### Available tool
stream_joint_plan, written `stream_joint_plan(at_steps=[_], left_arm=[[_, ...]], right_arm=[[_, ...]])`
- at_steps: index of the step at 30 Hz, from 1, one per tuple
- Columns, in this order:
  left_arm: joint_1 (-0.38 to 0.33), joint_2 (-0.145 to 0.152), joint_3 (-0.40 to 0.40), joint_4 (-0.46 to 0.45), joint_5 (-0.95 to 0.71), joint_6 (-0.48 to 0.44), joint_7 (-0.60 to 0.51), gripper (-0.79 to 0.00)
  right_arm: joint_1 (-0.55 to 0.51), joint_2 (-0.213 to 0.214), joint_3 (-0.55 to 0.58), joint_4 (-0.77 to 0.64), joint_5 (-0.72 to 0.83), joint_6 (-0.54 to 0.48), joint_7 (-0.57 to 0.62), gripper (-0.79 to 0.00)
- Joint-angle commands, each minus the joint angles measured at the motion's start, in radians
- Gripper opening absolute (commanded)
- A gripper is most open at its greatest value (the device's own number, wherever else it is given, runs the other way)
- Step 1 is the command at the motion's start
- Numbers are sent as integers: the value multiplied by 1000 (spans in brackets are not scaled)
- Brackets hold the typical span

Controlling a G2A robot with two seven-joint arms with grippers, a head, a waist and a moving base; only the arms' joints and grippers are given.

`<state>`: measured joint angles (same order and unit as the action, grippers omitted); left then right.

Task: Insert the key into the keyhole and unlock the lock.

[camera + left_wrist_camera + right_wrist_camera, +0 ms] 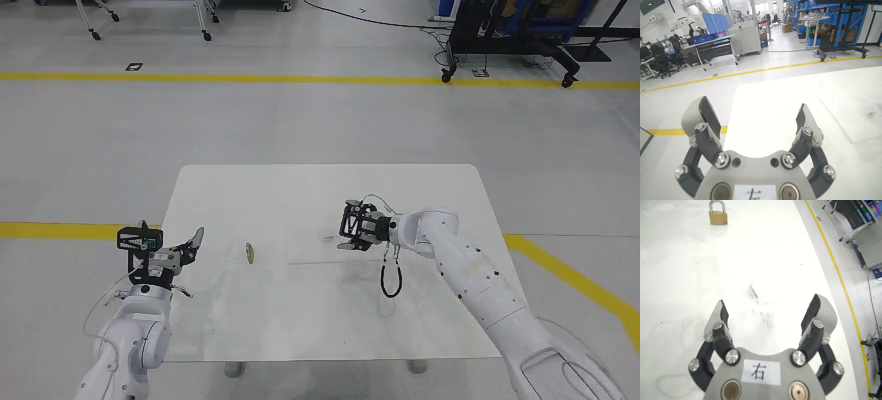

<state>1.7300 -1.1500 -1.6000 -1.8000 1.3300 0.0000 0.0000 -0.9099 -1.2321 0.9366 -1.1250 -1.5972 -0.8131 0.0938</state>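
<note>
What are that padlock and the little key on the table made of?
The padlock body looks like brass: a solid block, golden-yellow with a dull sheen. Its shackle appears to be polished steel or chrome plate, silver and brightly reflective. The key seems to be a thin, silvery grey metal, but it is too small to say which.

A white label (761, 372) with one black Chinese character sits on the right gripper (769, 300), on its grey plate between the two big round bolts. The left gripper (753, 102) carries a like label (755, 192) in the same spot on its plate, its character cut off by the edge. Any print on the lock (717, 216) beyond the right gripper is too small to tell
</note>
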Motion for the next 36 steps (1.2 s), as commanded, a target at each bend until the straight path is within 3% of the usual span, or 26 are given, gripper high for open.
stream_joint_plan(at_steps=[1,4,6,8,18,22,24,28,36], left_arm=[[0,0,0,0,0,0,0,0],[0,0,0,0,0,0,0,0],[0,0,0,0,0,0,0,0],[0,0,0,0,0,0,0,0],[0,0,0,0,0,0,0,0],[0,0,0,0,0,0,0,0],[0,0,0,0,0,0,0,0],[0,0,0,0,0,0,0,0],[0,0,0,0,0,0,0,0]], right_arm=[[46,-16,-44,56,2,-15,2,-496],[102,-43,-104,145,20,-57,13,-505],[139,-66,-140,206,54,-75,42,-573],[171,-87,-175,257,75,-101,53,-591],[261,-165,-278,431,93,-69,18,-573],[287,-195,-307,482,104,-54,40,-606],[301,-208,-317,509,110,-50,46,-619],[322,-230,-333,553,118,-54,34,-785],[343,-244,-353,606,90,-81,-60,-785]])
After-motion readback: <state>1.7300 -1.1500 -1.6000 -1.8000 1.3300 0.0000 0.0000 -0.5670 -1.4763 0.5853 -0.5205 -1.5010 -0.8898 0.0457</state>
